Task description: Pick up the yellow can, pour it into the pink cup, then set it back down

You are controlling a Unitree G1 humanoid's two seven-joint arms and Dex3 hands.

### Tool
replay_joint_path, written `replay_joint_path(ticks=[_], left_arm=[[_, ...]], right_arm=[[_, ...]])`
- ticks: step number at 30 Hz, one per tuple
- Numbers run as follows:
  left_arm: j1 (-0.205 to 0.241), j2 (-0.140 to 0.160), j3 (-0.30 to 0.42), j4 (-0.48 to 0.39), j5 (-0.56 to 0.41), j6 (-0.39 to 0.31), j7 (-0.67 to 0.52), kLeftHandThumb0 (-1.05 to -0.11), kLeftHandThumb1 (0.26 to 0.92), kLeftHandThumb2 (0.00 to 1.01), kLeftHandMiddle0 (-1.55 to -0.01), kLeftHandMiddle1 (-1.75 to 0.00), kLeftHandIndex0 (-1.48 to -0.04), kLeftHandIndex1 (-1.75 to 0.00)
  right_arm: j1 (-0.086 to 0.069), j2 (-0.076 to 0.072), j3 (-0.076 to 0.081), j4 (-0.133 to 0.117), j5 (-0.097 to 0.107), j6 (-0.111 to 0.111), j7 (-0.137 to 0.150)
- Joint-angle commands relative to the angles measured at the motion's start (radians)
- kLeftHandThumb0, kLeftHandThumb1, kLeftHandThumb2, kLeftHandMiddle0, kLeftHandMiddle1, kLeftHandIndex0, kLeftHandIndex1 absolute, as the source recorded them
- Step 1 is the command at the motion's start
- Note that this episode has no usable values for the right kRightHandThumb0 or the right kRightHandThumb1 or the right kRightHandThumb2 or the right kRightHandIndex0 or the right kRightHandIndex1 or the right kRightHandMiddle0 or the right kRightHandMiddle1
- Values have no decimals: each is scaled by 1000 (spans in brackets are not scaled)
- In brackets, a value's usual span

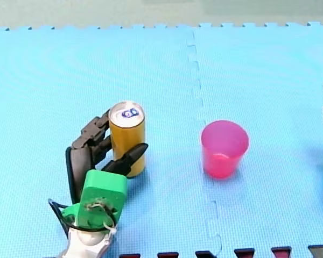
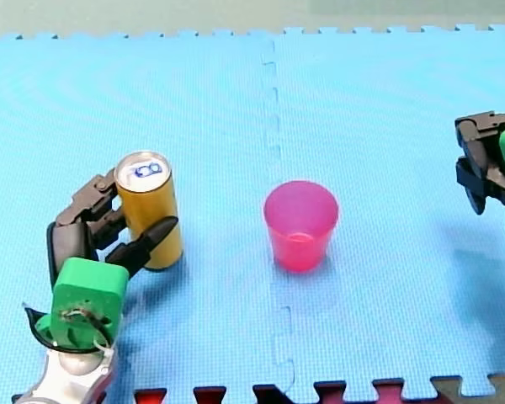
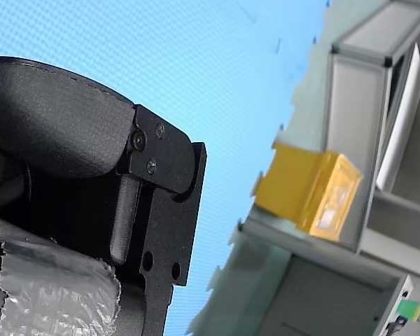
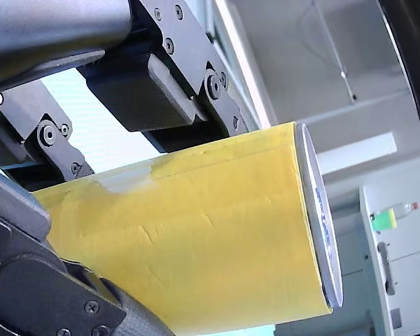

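Can, standing near the mat's front left corner, is being gripped by the left hand, with lifting, pouring into the cup mid-mat and setting down not yet done, while the right hand, its state impossible to tell, is being held at the right edge.

- Head views: forward and down over the blue mat, from spots slightly apart, both showing the yellow can and the pink cup.
- Second wrist view: hard against the can.
- First wrist view: across the mat's edge.
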Motion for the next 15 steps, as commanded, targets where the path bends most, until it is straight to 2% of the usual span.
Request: replay_joint_path(ticks=[1, 6, 11, 15], left_arm=[[-6, -3, 15, 1, -20, -9, -21, -400, 917, 1, -1266, -5, -1106, -1], [-5, -15, 54, 9, -78, -1, -103, -403, 919, 1, -1269, -5, -1114, -4], [-7, -32, 89, 20, -130, 12, -177, -409, 921, 7, -1266, -2, -1096, 0], [-9, -34, 100, 23, -140, 12, -201, -416, 921, 15, -1243, 0, -1083, 0]], right_arm=[[-5, -4, 3, 1, -3, 4, -6], [-7, -3, 8, 1, -9, 8, -22], [-8, -5, 9, 0, -7, 10, -24], [-8, -6, 11, -1, -8, 8, -25]])
